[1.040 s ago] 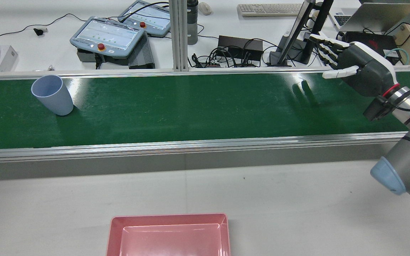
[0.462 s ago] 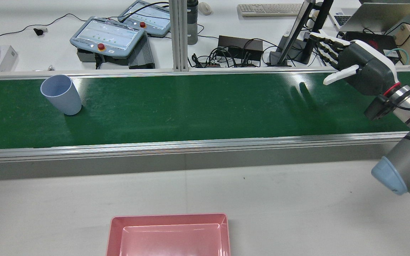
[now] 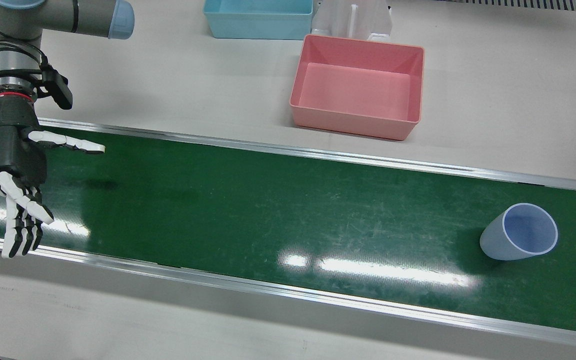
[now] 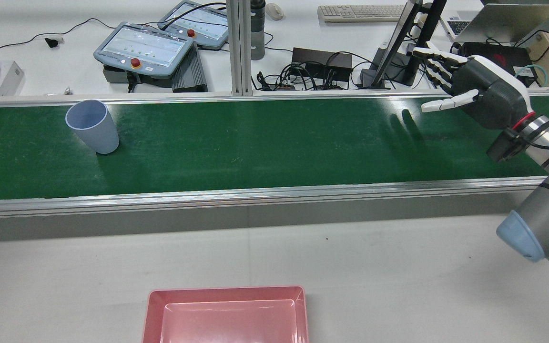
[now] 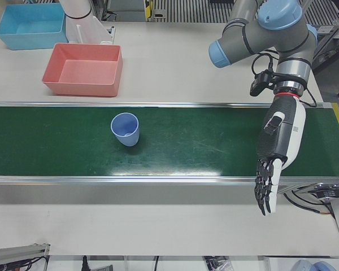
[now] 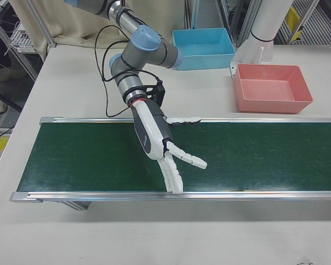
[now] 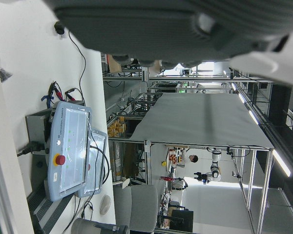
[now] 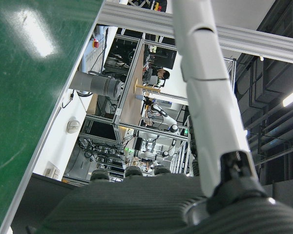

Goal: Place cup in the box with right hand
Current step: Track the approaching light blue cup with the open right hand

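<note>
While the pink box [image 4: 227, 312] is sitting at the robot-side edge of the tabletop, the blue cup [image 4: 92, 126] is standing upright on the green belt [image 4: 265, 143], toward its far edge on the robot's left. The right hand [image 4: 486, 95] is hovering over the belt's right end, fingers spread wide, holding nothing. The left hand [image 5: 279, 141] is hanging over the left end, likewise splayed and unladen.

Pale blue cup [image 3: 519, 233]; green belt [image 3: 268, 210]; pink box [image 3: 358, 87].
</note>
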You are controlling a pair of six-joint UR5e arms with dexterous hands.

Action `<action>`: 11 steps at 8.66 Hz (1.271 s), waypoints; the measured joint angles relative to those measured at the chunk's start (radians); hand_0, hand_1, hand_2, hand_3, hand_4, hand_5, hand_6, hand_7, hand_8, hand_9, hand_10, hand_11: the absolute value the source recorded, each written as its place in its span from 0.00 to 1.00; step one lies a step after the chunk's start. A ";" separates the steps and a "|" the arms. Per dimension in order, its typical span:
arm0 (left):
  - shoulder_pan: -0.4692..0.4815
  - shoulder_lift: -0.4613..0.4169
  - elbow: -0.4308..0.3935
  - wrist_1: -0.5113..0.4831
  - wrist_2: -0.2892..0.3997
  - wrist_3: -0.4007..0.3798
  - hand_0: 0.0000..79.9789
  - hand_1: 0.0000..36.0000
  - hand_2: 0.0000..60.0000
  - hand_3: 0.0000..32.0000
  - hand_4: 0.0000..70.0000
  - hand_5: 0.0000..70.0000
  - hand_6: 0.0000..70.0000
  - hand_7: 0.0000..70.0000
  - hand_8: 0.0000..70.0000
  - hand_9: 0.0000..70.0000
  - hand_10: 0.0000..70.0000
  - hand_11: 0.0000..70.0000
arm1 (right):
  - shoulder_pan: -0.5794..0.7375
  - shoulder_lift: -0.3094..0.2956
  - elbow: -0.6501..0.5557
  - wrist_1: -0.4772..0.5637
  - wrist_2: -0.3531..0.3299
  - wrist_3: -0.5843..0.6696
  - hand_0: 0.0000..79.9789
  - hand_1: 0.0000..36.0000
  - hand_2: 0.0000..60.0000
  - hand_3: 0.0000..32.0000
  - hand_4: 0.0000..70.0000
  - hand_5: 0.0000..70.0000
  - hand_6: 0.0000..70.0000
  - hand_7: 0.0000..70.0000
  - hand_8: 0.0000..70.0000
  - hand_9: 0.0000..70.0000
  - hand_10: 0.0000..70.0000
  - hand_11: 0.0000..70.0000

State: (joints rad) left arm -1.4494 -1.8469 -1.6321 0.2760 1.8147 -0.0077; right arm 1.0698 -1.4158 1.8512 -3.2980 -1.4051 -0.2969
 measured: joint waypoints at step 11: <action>0.000 0.000 0.002 -0.001 0.000 0.000 0.00 0.00 0.00 0.00 0.00 0.00 0.00 0.00 0.00 0.00 0.00 0.00 | -0.012 -0.001 -0.009 0.000 0.020 0.005 0.66 0.54 0.13 0.00 0.02 0.08 0.02 0.00 0.00 0.01 0.00 0.00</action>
State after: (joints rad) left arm -1.4492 -1.8469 -1.6306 0.2746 1.8147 -0.0077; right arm 1.0580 -1.4165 1.8418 -3.2981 -1.3856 -0.2915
